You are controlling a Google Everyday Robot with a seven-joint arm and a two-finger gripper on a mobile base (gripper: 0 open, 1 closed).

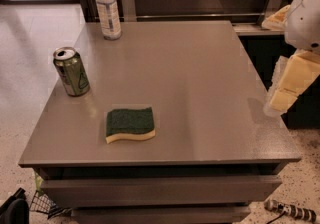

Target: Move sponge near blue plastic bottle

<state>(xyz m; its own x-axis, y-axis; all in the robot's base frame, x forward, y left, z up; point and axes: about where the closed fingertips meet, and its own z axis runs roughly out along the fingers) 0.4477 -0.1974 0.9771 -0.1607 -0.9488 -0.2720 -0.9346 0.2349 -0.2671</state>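
Note:
The sponge [130, 124], dark green on top over pale yellow foam, lies flat near the front of the grey table [200, 83]. The blue plastic bottle [108, 9], clear with a white cap and a pale label, stands upright at the table's far left corner. My gripper [289, 84] hangs at the right edge of the view, beside the table's right side. It is far from both the sponge and the bottle and holds nothing that I can see.
A green drink can [72, 72] stands upright near the table's left edge, between the bottle and the sponge. A wooden wall with a metal rail [200, 16] runs behind the table. A black wire object [20, 207] sits on the floor at the front left.

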